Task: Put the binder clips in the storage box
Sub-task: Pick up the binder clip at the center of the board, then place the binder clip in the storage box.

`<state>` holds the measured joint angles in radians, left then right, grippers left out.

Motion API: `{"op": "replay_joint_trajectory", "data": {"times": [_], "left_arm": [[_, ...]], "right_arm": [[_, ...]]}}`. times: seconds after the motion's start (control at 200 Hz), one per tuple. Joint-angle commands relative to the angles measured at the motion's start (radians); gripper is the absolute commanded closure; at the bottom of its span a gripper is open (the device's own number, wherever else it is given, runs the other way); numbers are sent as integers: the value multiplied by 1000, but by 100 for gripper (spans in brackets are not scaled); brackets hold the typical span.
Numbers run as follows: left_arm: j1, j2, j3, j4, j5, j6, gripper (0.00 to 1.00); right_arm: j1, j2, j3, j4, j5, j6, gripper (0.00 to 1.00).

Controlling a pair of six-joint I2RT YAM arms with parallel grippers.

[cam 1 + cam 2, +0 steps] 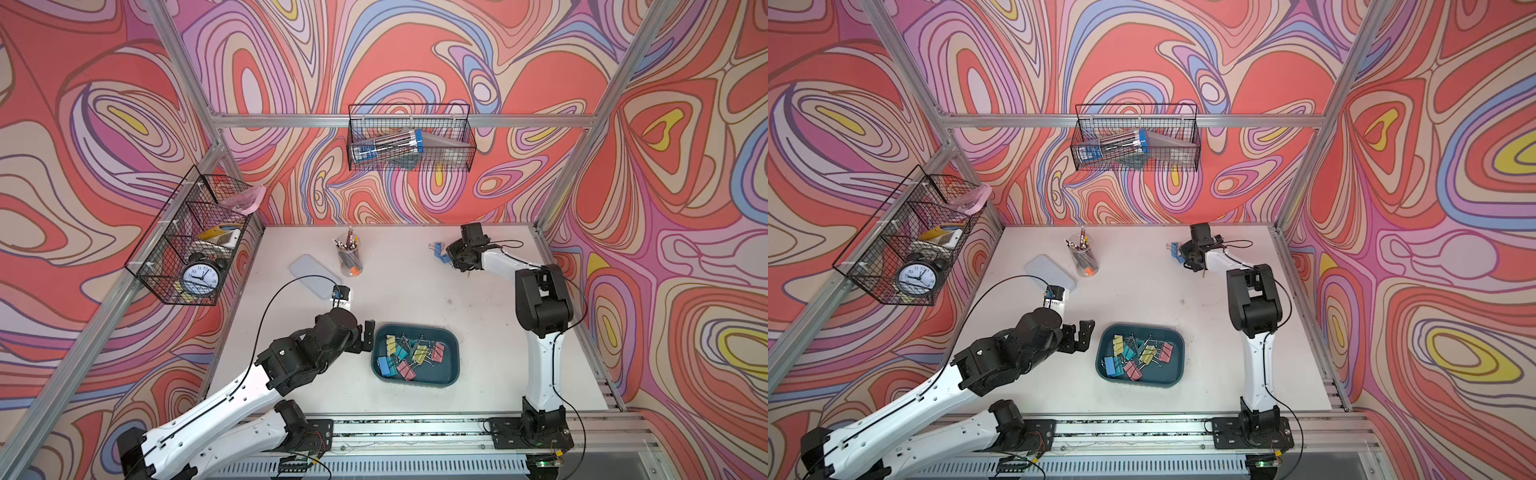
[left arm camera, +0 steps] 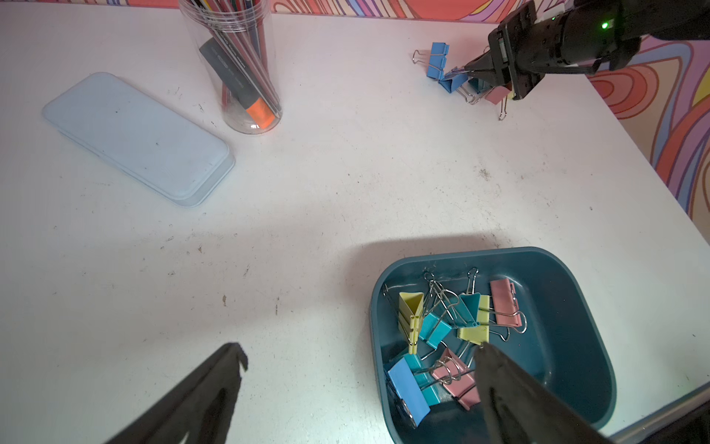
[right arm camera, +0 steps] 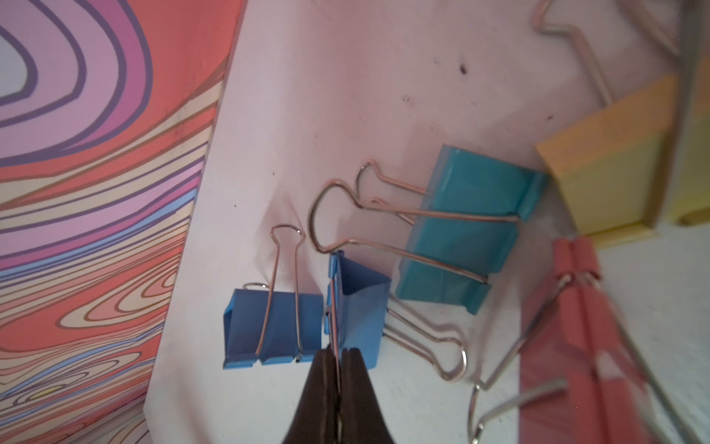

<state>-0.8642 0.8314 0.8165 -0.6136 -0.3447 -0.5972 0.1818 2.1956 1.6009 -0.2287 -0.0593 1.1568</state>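
Observation:
The dark teal storage box [image 1: 441,370] [image 1: 1177,368] [image 2: 568,346] sits front-centre on the table and holds several binder clips [image 1: 409,353] [image 2: 442,334]. A few more binder clips [image 1: 439,251] [image 1: 1175,251] [image 2: 438,57] lie at the back right. My right gripper [image 3: 337,351] [image 1: 451,259] is down among them, shut on the wire handle of a blue clip [image 3: 361,307]. Beside it lie another blue clip [image 3: 276,326], a teal one [image 3: 468,223], a yellow one [image 3: 607,169] and a pink one [image 3: 568,326]. My left gripper [image 1: 362,337] [image 2: 361,348] hangs open and holds nothing, just left of the box.
A pale flat lid [image 1: 313,274] [image 2: 138,138] and a clear cup of pens [image 1: 350,257] [image 2: 246,77] stand at the back left of the table. Black wire mesh baskets hang on the left wall [image 1: 187,241] and back wall [image 1: 409,141]. The loose clips lie near the table's back edge.

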Motion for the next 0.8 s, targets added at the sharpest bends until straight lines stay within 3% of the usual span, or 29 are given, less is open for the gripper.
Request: {"op": "replay_joint_trajectory", "data": {"times": [0.0, 0.411, 0.581, 0.791], "left_arm": [[4, -17, 19, -34, -20, 12, 1], [5, -64, -20, -3, 17, -20, 1], [5, -52, -36, 38, 56, -40, 1], [4, -38, -71, 115, 84, -52, 1]], "right_arm": [[-5, -45, -39, -14, -1, -26, 99], [-4, -350, -256, 82, -206, -140, 100], [5, -575, -369, 15, -265, -193, 100], [55, -846, -466, -207, -238, -289, 100]]}}
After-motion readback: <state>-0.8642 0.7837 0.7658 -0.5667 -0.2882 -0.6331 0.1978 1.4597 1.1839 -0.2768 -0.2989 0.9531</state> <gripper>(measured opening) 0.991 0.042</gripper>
